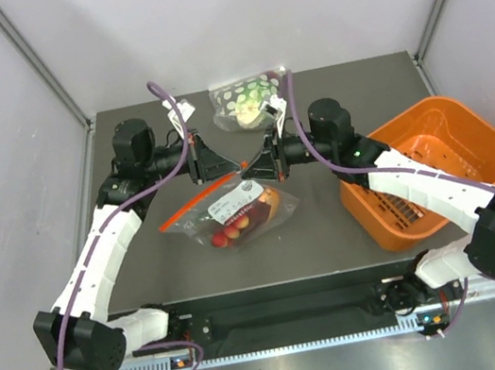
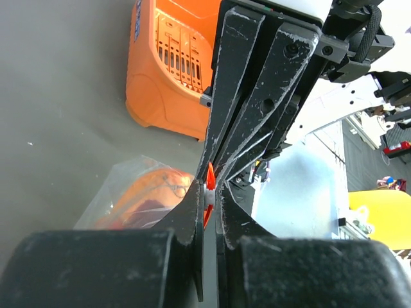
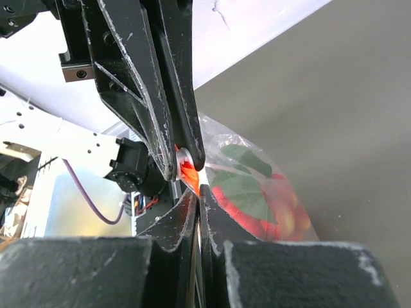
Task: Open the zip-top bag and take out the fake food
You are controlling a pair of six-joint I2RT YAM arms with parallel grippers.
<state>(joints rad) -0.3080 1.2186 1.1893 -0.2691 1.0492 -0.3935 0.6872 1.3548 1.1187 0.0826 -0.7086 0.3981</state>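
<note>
The zip-top bag (image 1: 234,214) hangs from the grippers over the table's middle, its red-orange zip strip (image 1: 195,202) along the far edge. Fake food (image 1: 236,229) shows through the plastic, red pieces with green leaves (image 3: 247,189). Both grippers meet at the strip's right end. My left gripper (image 1: 231,166) (image 2: 210,192) is shut on the small white slider (image 2: 210,196) of the zip. Facing it, my right gripper (image 1: 251,169) (image 3: 198,189) is shut on the orange end of the strip (image 3: 191,174), just beside the slider (image 3: 182,157). The bag is lifted off the table.
An orange basket (image 1: 463,104) (image 2: 148,90) stands at the right. A second bag with green-and-white spotted contents (image 1: 247,99) lies at the back centre. Grey walls close in the table on three sides.
</note>
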